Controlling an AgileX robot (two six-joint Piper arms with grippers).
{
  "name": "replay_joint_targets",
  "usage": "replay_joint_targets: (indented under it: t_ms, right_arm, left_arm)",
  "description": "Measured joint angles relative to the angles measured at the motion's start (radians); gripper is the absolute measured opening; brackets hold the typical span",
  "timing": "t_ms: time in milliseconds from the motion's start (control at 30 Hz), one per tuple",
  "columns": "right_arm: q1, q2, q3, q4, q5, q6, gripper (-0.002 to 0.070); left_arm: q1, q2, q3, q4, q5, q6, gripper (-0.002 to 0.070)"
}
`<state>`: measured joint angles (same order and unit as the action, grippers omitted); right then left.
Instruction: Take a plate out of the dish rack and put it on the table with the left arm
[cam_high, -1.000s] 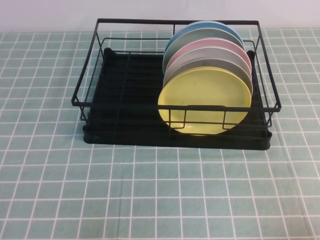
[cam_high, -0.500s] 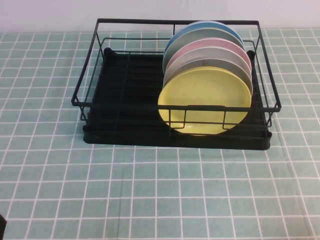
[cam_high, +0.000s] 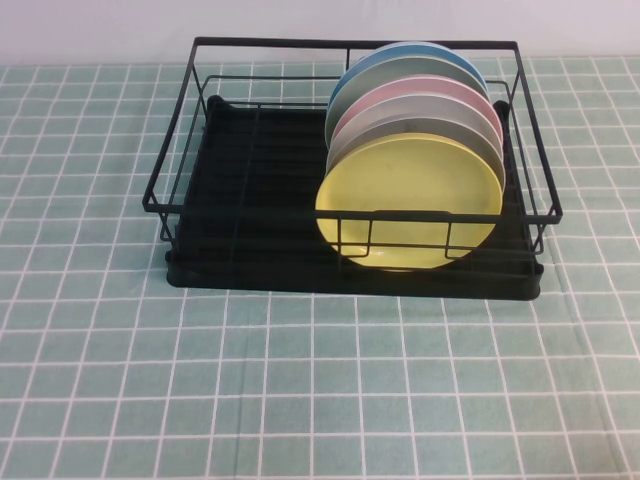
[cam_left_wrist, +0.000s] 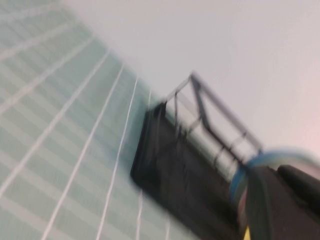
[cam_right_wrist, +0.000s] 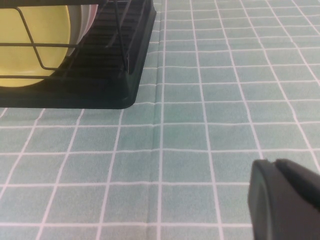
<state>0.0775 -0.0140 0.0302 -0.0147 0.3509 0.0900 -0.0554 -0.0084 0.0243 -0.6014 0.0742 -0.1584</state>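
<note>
Nothing was done yet. The plate (cam_high: 409, 200) stood upright at the front of the stack in the rack (cam_high: 250, 200), behind the front wire, untouched. My left gripper (cam_left_wrist: 280, 205) was off the table (cam_high: 300, 400), aimed at the rack from a distance, holding nothing; it was closed. My right gripper (cam_right_wrist: 285, 200) hung low over the cloth beside the rack; it was closed too. Reach, grasp, lift and placing all remained.

One dish rack (cam_high: 250, 215) sat on one table (cam_high: 320, 390), and six plates stood in it: one yellow plate (cam_high: 408, 200) at the front, then two grey plates (cam_high: 440, 128), one pink plate (cam_high: 440, 88), one grey-green plate and one blue plate (cam_high: 405, 50). Two grippers showed only at their wrist views' edges: the left gripper (cam_left_wrist: 280, 200) and the right gripper (cam_right_wrist: 285, 200).
</note>
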Motion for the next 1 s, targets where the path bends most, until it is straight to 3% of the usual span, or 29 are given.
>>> replay_joint_targets:
  t_ms: [167, 400, 667, 1000]
  right_arm:
    - [0.000, 0.000, 0.000, 0.000, 0.000, 0.000, -0.0018]
    - [0.000, 0.000, 0.000, 0.000, 0.000, 0.000, -0.0018]
    - [0.000, 0.000, 0.000, 0.000, 0.000, 0.000, -0.0018]
    - [0.000, 0.000, 0.000, 0.000, 0.000, 0.000, -0.0018]
  left_arm:
    - [0.000, 0.063, -0.106, 0.010, 0.317, 0.141, -0.0004]
    - [0.000, 0.368, -0.435, 0.054, 0.621, 0.454, -0.0004]
    - [-0.005, 0.718, -0.791, 0.155, 0.695, 0.722, -0.0004]
    - [-0.169, 1.155, -1.255, 0.214, 0.816, 0.924, -0.0004]
